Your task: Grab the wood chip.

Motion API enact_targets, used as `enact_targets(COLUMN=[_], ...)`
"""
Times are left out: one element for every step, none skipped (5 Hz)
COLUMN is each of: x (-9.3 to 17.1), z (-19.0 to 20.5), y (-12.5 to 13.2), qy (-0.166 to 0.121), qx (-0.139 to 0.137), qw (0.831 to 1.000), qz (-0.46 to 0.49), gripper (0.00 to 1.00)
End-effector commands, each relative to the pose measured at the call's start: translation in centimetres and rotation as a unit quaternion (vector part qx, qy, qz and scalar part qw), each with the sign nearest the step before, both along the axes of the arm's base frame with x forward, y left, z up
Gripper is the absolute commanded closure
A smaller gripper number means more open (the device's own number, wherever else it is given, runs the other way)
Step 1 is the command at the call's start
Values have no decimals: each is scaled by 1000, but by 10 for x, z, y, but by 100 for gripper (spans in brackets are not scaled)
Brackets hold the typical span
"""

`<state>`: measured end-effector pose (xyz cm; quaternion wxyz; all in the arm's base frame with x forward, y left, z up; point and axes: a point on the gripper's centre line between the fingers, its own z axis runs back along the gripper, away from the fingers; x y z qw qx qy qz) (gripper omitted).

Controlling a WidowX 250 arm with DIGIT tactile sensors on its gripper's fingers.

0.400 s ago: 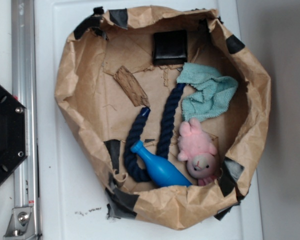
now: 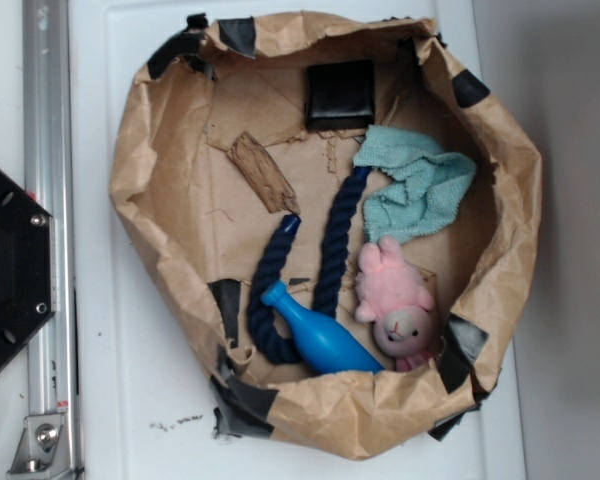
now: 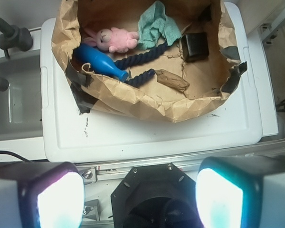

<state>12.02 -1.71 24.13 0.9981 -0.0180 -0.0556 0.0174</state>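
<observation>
Wood chip (image 2: 263, 173) lies flat on the paper nest's (image 2: 160, 200) floor, left of the blue rope (image 2: 330, 250) and touching its end. It looks light, stiff and rough; pinching across its narrow middle seems best. The gripper (image 3: 140, 199) hangs unclenched, well apart.

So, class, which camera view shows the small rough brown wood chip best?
The exterior view: the small rough brown wood chip lies unobstructed, seen from above, grain visible, near the dark blue rope's end. The wrist view shows it smaller, at an oblique angle, though still in plain sight.
</observation>
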Motion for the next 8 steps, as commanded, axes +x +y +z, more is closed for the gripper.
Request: enact_targets(x=[71, 87, 96, 120, 130, 146, 134, 129], z=[-40, -63, -90, -112, -132, -158, -168, -171], y=[20, 28, 43, 57, 62, 51, 43, 39], qy=[16, 13, -20, 4, 19, 41, 40, 30], qx=[44, 65, 80, 82, 62, 67, 72, 66], qw=[998, 993, 973, 971, 971, 966, 965, 965], qz=[-35, -96, -217, -223, -230, -245, -250, -254], gripper=[0, 0, 0, 0, 0, 0, 0, 0])
